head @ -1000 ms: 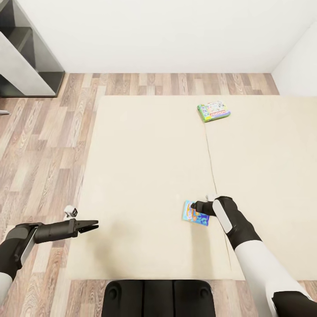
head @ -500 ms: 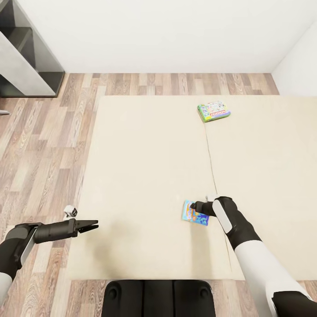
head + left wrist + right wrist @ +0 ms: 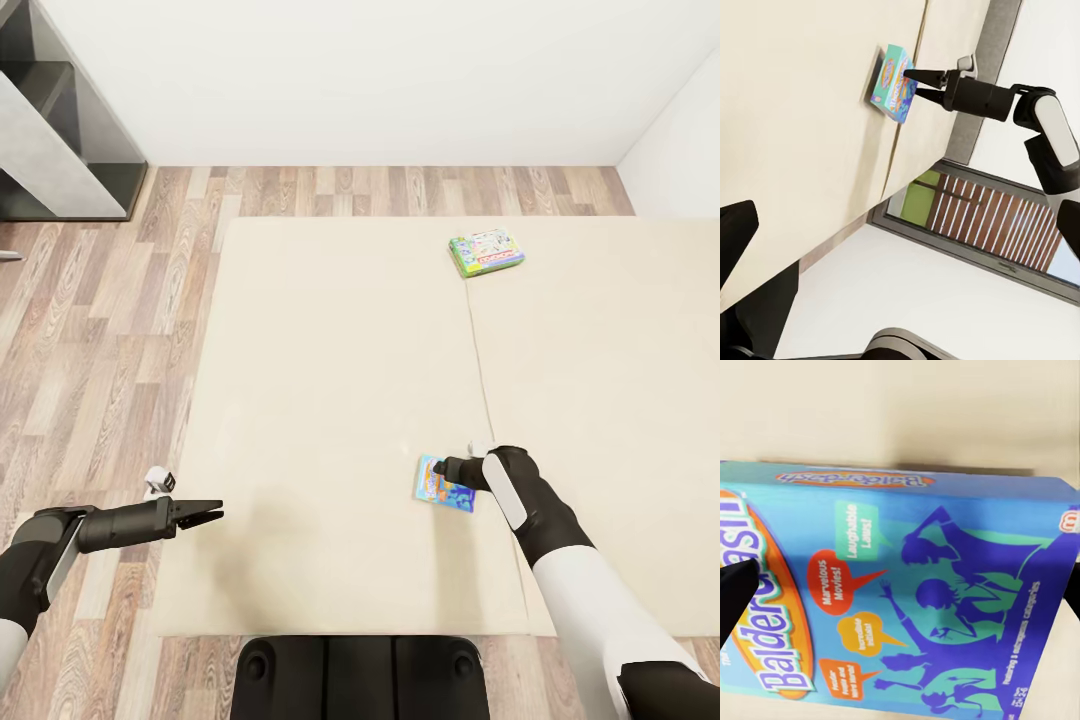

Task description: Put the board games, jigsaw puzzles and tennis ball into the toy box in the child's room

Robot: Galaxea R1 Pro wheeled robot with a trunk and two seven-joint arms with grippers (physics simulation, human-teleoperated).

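Nothing has shifted over the last second: my right claw (image 3: 452, 470) still hangs over the blue game box (image 3: 443, 483) on the bed (image 3: 330, 380), fingers spread either side, not gripping. My left claw (image 3: 205, 515) stays apart and empty, so no game is lifted yet.

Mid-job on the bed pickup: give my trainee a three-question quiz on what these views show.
1. True or false: the right gripper is open, its fingers straddling the blue printed board game box.
2. Which is farther from the robot on the beige mattress: A, the blue box; B, the green-and-white board game box?
3. What is the open left gripper holding?

Key: 1 true; 2 B; 3 nothing.
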